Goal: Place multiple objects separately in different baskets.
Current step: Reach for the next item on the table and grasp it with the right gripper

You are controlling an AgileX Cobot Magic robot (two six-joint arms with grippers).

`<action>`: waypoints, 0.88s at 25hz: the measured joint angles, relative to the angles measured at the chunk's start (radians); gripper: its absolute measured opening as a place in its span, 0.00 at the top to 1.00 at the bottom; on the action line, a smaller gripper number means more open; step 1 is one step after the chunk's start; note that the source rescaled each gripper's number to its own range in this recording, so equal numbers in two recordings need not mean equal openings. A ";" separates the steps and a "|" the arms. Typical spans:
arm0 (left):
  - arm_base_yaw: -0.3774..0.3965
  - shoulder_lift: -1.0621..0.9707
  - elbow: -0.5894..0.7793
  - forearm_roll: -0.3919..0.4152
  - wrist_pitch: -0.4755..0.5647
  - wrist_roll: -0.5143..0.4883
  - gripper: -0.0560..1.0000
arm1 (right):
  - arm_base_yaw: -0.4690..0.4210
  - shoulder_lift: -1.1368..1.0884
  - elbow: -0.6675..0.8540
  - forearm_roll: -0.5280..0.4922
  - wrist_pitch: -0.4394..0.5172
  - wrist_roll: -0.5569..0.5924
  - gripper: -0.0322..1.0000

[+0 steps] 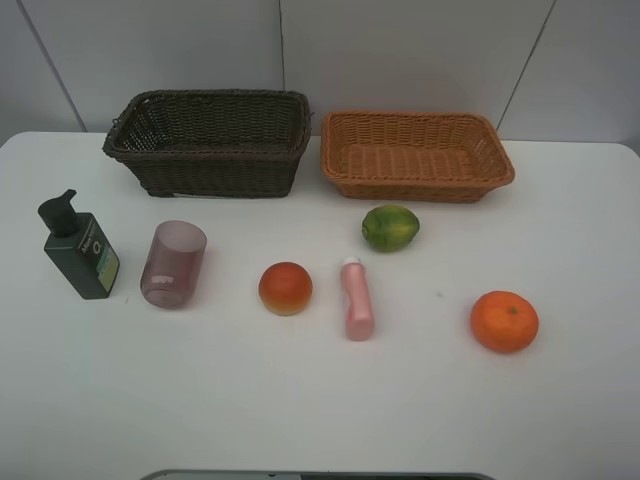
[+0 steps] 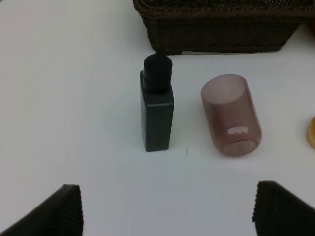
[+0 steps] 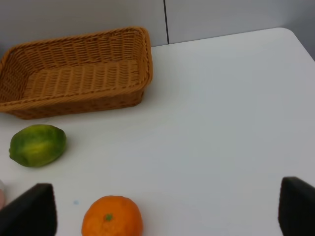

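While the left jaws and right jaws both hang spread and empty, the pump bottle [image 2: 158,118] and cup [image 2: 231,115] sit on the bench [image 1: 320,420] before the dark basket [image 1: 210,168], and the orange [image 3: 112,216] and green fruit [image 3: 37,145] sit near the tan basket [image 3: 74,105]. The pump bottle looks stiff and weightier: grip its flat sides. The cup seems light, slick; the fruit is round, apt to roll.

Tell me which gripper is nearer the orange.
Right. The right gripper hangs open well above and back from the orange; the left gripper faces the pump bottle and cup, well away from it.
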 joint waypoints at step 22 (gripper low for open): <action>0.000 0.000 0.000 0.000 0.000 0.000 0.18 | 0.000 0.000 0.000 0.000 0.000 0.000 0.00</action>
